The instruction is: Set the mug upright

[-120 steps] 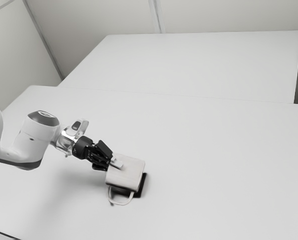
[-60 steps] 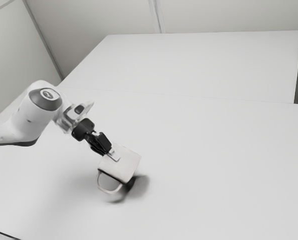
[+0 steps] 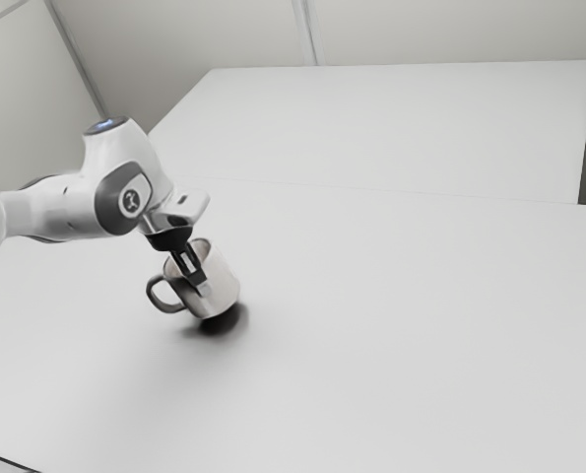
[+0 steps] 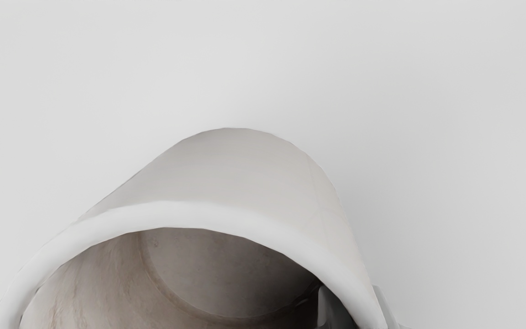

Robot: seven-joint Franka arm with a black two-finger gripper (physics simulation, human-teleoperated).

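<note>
One gripper clamps the tilted mug; its base should settle flat on the tabletop before release, lest it topple.

Pale grey-white mug, brownish-grey inside

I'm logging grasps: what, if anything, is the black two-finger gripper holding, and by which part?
The gripper holds the pale grey, cylindrical mug by its side wall at the rim, one finger inside and one outside.
</note>
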